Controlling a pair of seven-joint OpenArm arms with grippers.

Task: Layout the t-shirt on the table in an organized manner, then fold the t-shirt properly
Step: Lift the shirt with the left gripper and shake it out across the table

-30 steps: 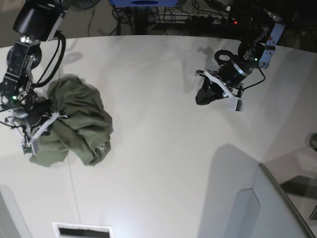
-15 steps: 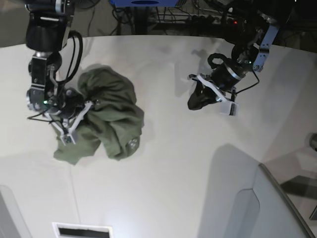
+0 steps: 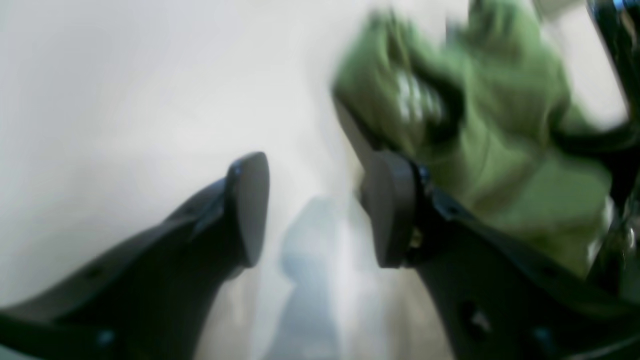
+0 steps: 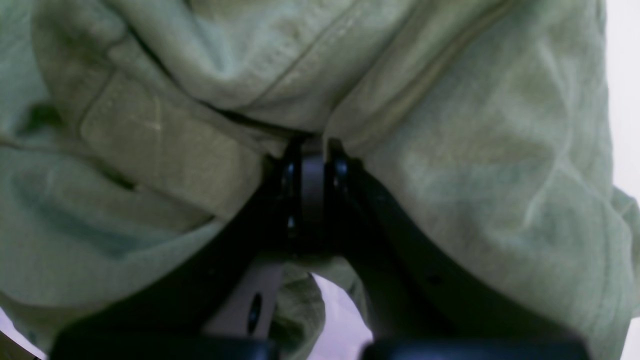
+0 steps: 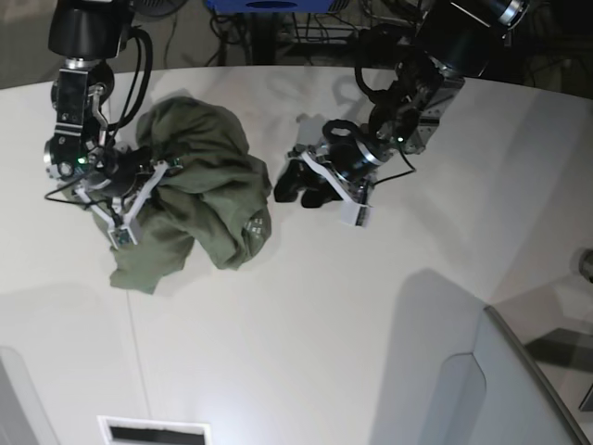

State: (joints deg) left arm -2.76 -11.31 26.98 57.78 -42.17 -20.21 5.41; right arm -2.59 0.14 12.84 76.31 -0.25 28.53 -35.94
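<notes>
Your right gripper (image 4: 312, 165) grips the t-shirt (image 5: 199, 190); your left gripper (image 3: 315, 210) hangs unclenched beside it.

You see the olive t-shirt bunched in a crumpled heap on the white table (image 5: 306, 343), toward the far side nearest your right arm. In the right wrist view, your right gripper's fingers (image 4: 332, 172) are pressed together with a fold of green cloth pinched at their tips, fabric draping over both sides. In the left wrist view, your left gripper's fingers (image 3: 247, 205) stand apart with only bare table between them, the shirt just beyond the right-hand finger, blurred. In the base view, your left gripper (image 5: 296, 184) sits just beside the heap's edge.
</notes>
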